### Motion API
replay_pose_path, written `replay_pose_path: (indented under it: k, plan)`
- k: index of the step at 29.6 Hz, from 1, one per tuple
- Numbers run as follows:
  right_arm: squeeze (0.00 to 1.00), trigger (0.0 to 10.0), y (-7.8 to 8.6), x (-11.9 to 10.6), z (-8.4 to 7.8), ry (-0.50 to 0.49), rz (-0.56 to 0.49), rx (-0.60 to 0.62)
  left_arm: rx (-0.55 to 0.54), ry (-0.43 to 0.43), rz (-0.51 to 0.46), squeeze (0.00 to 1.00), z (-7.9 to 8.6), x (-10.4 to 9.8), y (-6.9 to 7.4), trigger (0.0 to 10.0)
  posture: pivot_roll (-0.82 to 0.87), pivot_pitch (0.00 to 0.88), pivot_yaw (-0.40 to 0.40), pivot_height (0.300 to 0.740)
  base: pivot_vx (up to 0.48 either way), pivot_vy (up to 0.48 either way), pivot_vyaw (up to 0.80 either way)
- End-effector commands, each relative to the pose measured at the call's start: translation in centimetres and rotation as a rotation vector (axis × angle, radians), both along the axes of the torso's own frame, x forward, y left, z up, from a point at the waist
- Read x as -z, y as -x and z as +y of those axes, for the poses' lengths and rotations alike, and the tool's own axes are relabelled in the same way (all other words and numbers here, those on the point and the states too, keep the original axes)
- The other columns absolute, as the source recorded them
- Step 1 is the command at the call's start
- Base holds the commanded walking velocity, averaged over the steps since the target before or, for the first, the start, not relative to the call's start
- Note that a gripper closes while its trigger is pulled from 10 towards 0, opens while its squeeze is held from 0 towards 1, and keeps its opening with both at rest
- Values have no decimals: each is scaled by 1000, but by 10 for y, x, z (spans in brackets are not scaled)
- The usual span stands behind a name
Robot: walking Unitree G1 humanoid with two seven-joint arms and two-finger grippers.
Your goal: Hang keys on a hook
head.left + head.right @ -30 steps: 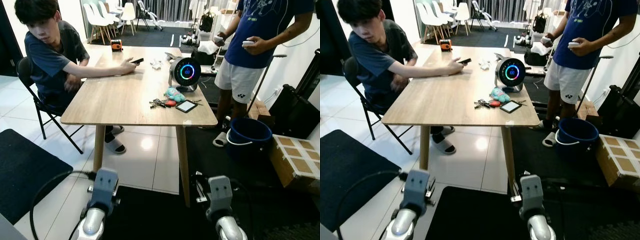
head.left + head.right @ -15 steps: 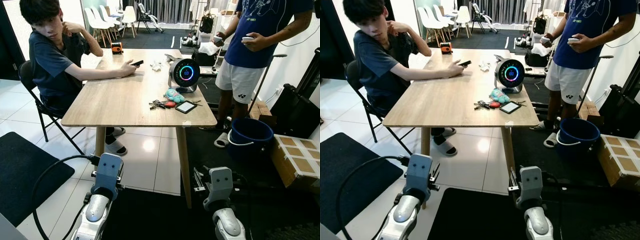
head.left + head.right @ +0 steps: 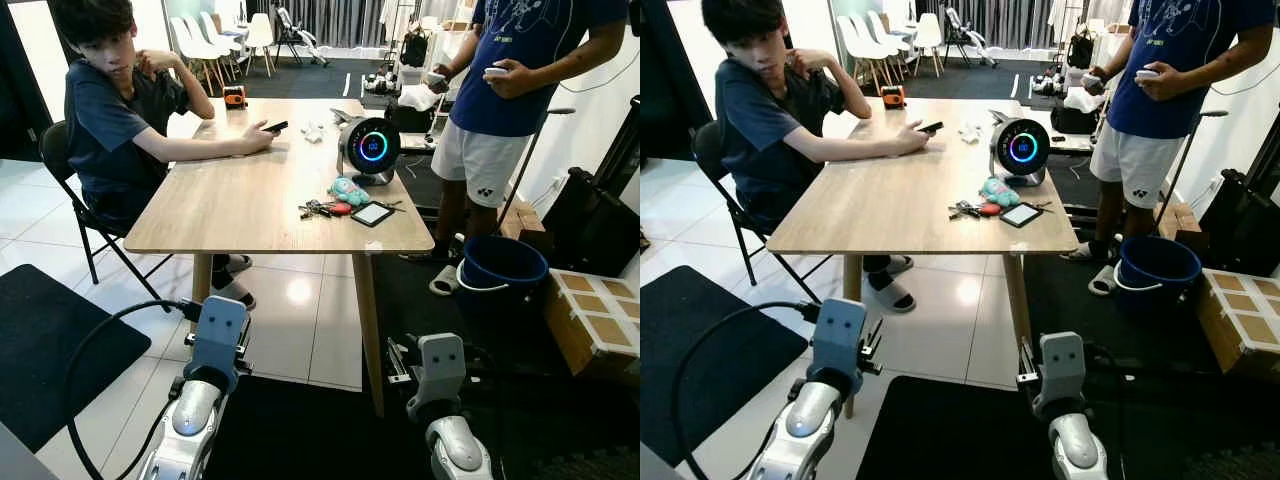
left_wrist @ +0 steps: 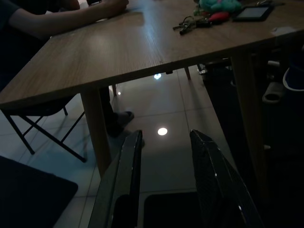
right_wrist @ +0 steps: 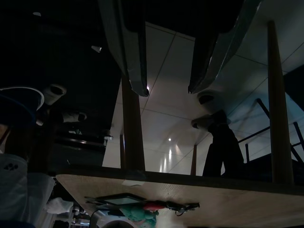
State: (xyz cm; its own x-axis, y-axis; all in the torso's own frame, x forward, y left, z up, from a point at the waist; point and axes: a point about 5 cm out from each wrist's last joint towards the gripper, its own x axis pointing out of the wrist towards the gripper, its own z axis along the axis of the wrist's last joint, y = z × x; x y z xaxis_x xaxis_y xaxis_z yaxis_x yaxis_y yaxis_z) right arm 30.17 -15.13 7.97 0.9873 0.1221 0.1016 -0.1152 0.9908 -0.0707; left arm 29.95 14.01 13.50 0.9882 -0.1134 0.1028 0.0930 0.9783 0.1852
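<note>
Left eye view takes in a long wooden table (image 3: 250,190) with a pale, smooth grain top, rounded corners and tapered round legs, standing on glossy white floor tiles (image 3: 290,310). Black mats (image 3: 50,350) lie on the floor to either side of the tiled strip. A seated person (image 3: 115,130) leans on the far left edge, and a standing person (image 3: 500,90) is off the far right corner beside a round blue bucket (image 3: 500,270). A round speaker with a glowing ring (image 3: 370,148) stands near the table's right edge. The keys (image 3: 318,209) lie flat on the tabletop near the front right edge, in a small cluster with a teal plush toy (image 3: 348,190) and a dark flat card (image 3: 372,213). The left gripper (image 4: 164,142) hangs a little above table height, its fingers parted and holding nothing. The right gripper (image 5: 168,88) is at about table height, spread apart and empty.
</note>
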Motion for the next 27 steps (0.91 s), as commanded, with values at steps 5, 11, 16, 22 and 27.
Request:
replay_pose_path:
  k: [5,11,16,22,27]
  plan:
    - [0,10000,2,1,0,-9,17,1,24,25,-10,0,-7,-7,0,10000,68,79,16,740,0,0,0]
    - [0,10000,2,1,1,-6,18,-3,37,24,-20,0,-10,-12,0,10000,69,80,16,740,0,0,0]
    - [0,10000,3,1,2,-4,19,-9,46,29,-30,0,-12,-16,0,10000,70,80,16,740,116,0,0]
    - [0,10000,3,1,2,-3,24,-10,53,31,-33,0,-14,-18,0,10000,70,83,15,740,461,0,0]
    - [0,10000,3,1,2,-1,27,-11,54,33,-34,0,-14,-18,0,10000,71,84,13,740,480,0,0]
